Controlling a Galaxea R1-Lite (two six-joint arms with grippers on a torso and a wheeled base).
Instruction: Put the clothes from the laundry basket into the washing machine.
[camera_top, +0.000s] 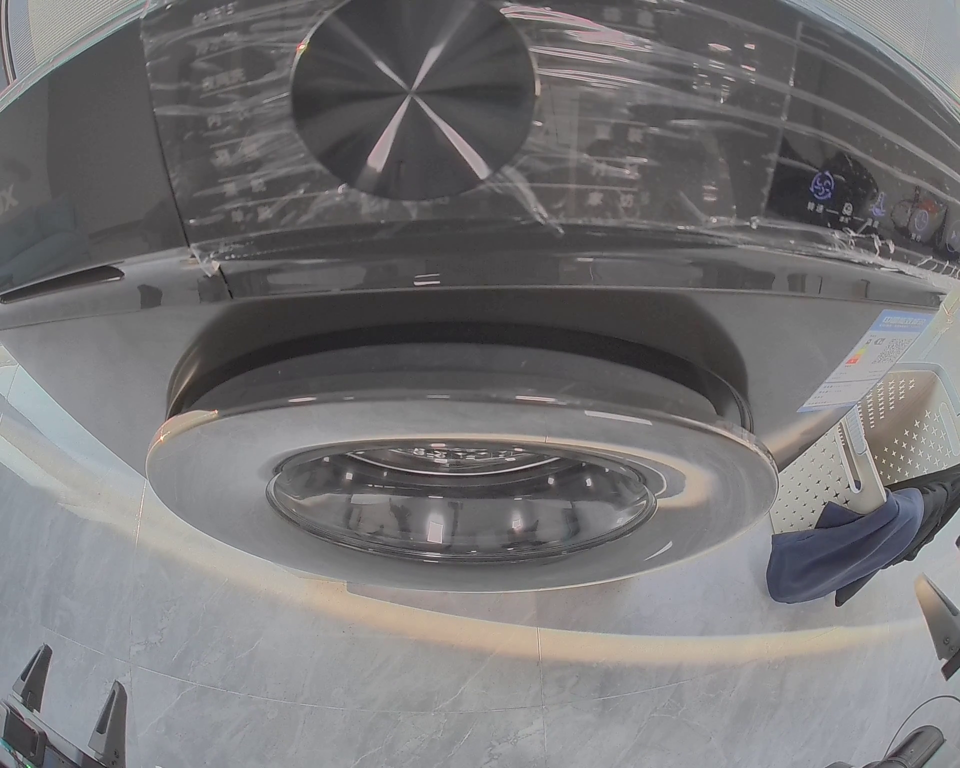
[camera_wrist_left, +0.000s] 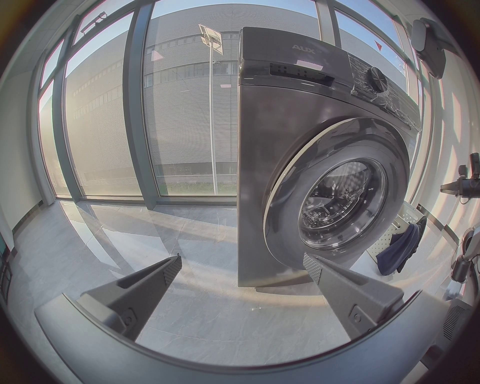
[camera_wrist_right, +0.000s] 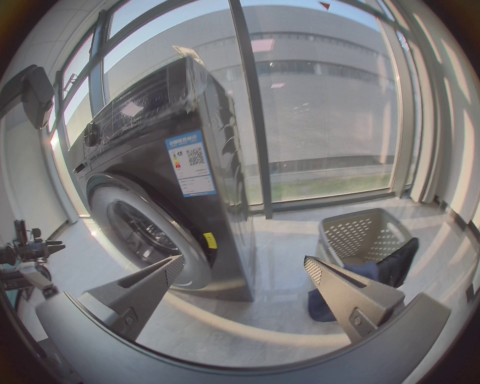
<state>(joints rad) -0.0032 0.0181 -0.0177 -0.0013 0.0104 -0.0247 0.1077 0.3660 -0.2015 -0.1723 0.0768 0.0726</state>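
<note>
Clothes (camera_top: 845, 550), one dark blue and one black, are draped over the rim of the laundry basket (camera_top: 905, 420), parked at about 4 o'clock from the washing machine (camera_top: 460, 490), whose door is shut. Left gripper (camera_wrist_left: 242, 260) and right gripper (camera_wrist_right: 243, 260) are both spread wide, nothing gripped.

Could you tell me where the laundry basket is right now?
The laundry basket stands on the floor at the head view's right, beside the washing machine, a dark blue garment draped over its rim.
</note>
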